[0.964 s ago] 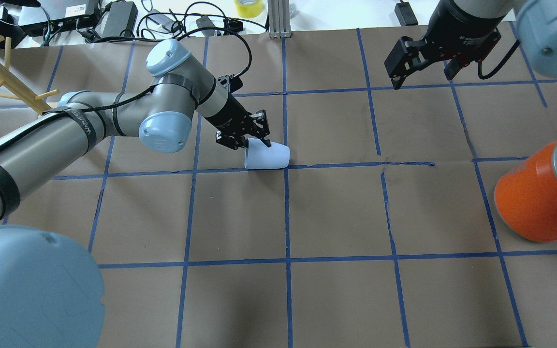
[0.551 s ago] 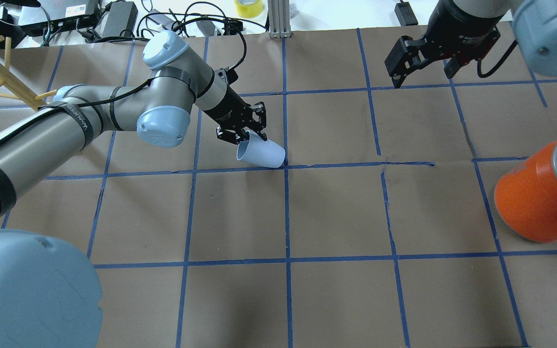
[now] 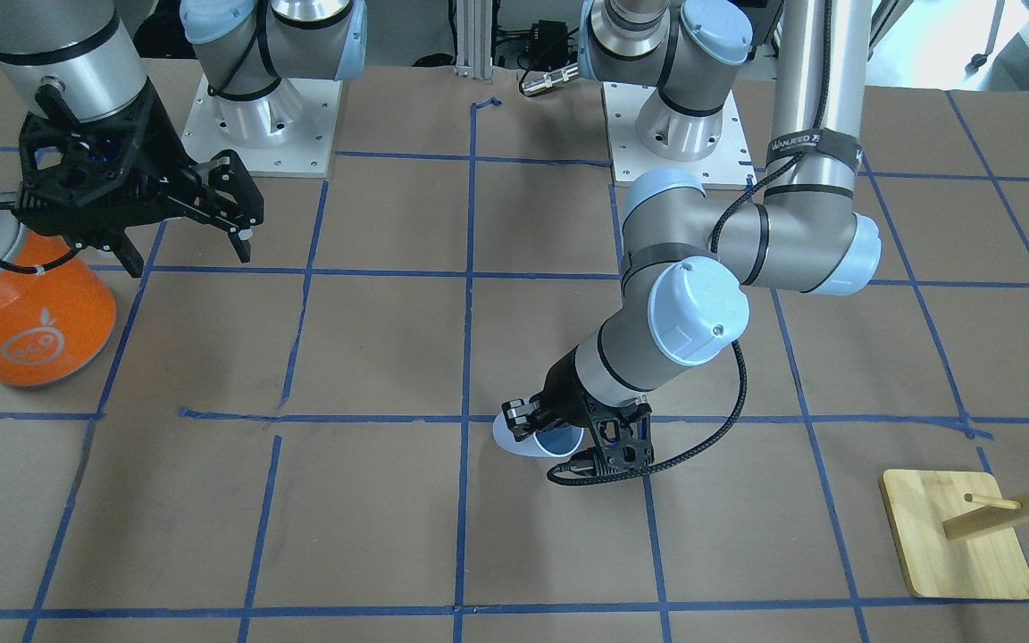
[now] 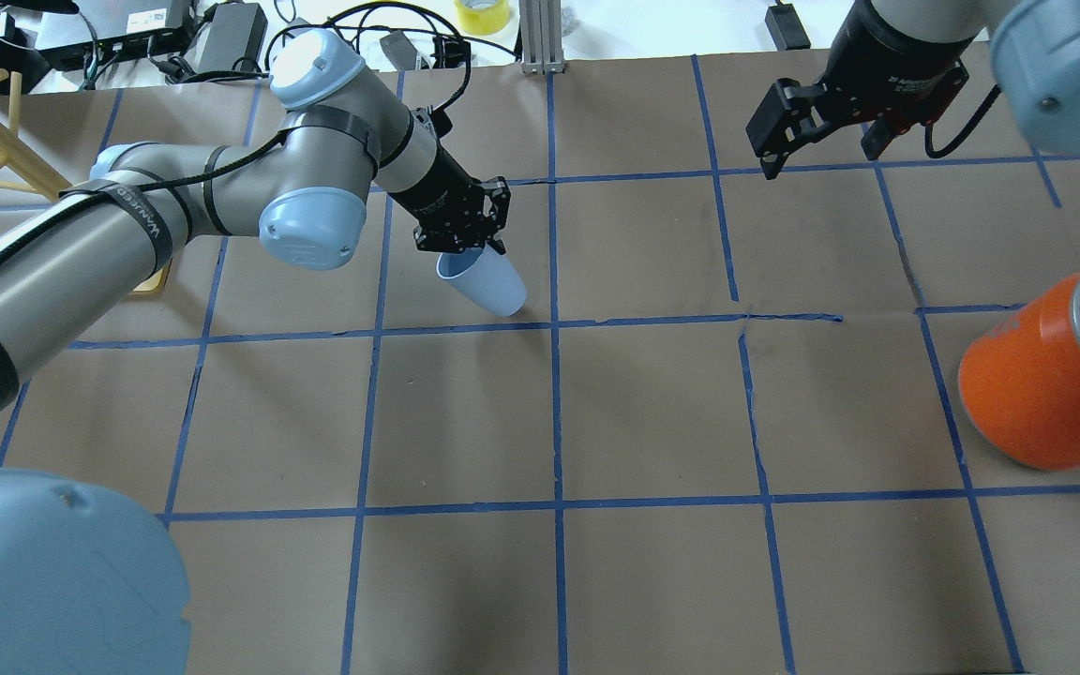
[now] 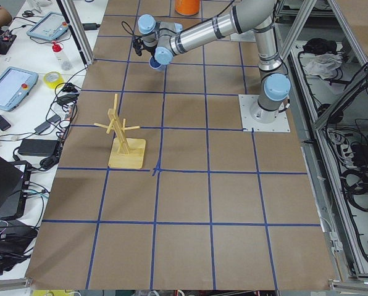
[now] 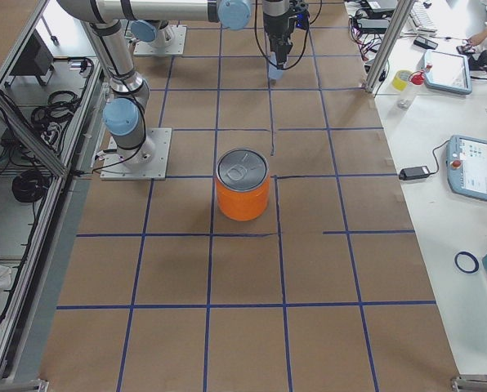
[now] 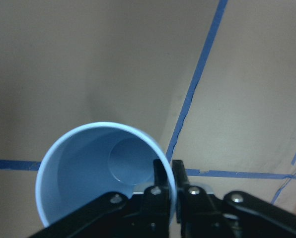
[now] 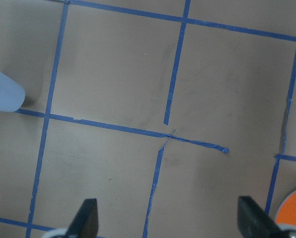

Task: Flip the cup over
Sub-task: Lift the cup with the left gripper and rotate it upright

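Note:
The pale blue-white cup (image 4: 493, 283) is tilted, its base on the table near a blue tape cross and its mouth raised toward the left arm. My left gripper (image 4: 468, 247) is shut on the cup's rim, one finger inside and one outside. The left wrist view looks into the cup's light blue inside (image 7: 101, 173), with my left gripper (image 7: 167, 174) pinching the rim. The cup also shows in the front view (image 3: 514, 435). My right gripper (image 4: 817, 142) is open and empty, held above the far right of the table, well away from the cup (image 8: 4, 96).
A large orange can (image 4: 1037, 394) with a silver top stands at the right side of the table (image 4: 652, 412). A wooden peg rack (image 3: 957, 536) stands at the robot's far left. Cables and a yellow tape roll (image 4: 481, 13) lie beyond the far edge.
The cup lay on its side a second ago. My left gripper has lifted its rim up and back to the left, so the cup now tilts steeply on its base. The right arm barely moved.

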`<act>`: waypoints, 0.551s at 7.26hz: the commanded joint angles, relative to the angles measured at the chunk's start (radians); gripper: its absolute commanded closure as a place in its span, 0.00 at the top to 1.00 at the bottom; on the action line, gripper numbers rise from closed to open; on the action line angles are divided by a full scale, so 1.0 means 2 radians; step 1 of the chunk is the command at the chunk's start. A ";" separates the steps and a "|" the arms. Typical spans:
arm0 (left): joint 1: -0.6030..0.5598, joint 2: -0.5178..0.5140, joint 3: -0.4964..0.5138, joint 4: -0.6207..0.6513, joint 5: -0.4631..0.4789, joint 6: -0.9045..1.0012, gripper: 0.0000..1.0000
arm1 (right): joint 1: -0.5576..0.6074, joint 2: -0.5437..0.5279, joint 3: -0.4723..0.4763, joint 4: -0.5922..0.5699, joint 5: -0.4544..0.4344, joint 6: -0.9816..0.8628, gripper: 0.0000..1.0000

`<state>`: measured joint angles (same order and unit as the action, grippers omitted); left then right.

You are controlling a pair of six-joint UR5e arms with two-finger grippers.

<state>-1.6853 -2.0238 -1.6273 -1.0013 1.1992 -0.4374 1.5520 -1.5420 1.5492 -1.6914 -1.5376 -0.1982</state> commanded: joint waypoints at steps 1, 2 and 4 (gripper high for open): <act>-0.003 0.022 0.023 -0.007 0.048 -0.005 0.00 | -0.001 -0.001 -0.004 0.003 -0.020 0.001 1.00; -0.003 0.030 0.037 -0.009 0.089 0.006 0.00 | -0.001 0.000 -0.004 0.001 -0.016 0.003 1.00; 0.011 0.033 0.048 0.000 0.156 0.156 0.00 | -0.001 0.000 -0.001 0.000 -0.014 0.002 1.00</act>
<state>-1.6811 -1.9627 -1.5480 -1.0089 1.4397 -0.3036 1.5509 -1.5421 1.5451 -1.6897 -1.5674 -0.1938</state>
